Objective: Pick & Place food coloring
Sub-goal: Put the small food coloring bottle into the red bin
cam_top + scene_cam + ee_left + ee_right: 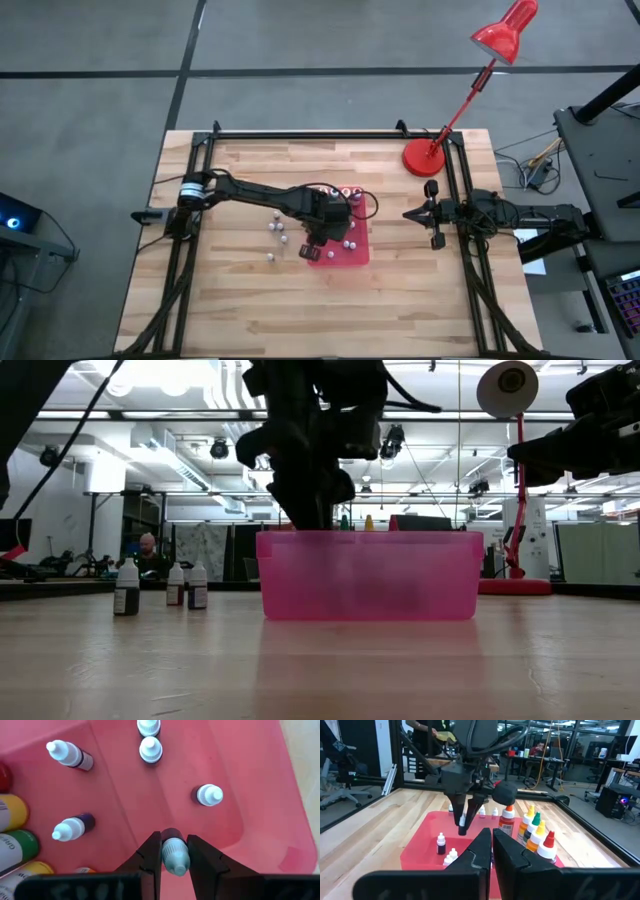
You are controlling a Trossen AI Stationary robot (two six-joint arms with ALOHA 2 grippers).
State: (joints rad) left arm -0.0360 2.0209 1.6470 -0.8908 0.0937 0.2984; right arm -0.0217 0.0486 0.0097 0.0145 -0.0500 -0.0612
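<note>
My left gripper (174, 854) hung over the red tray (355, 255), its two dark fingers clamped on a small bottle (174, 855) of food coloring. That bottle had a dark body and a pale, ribbed cap with a narrow tip, and the cap pointed up toward my wrist. It hung well above the tray floor.

Below it, more little bottles (208, 795) of the same kind stood upright inside the tray, each dark with a whitish dropper cap. Along one side of the tray stood larger bottles (536, 827) with yellow, orange, green and red caps and bodies.

A few more small bottles (276, 230) stood out on the wooden table (250, 300), just beside the tray on my left arm's side.

My right gripper (491, 842) waited at the table's right edge, well apart from the tray, with its fingers pressed together on nothing.
</note>
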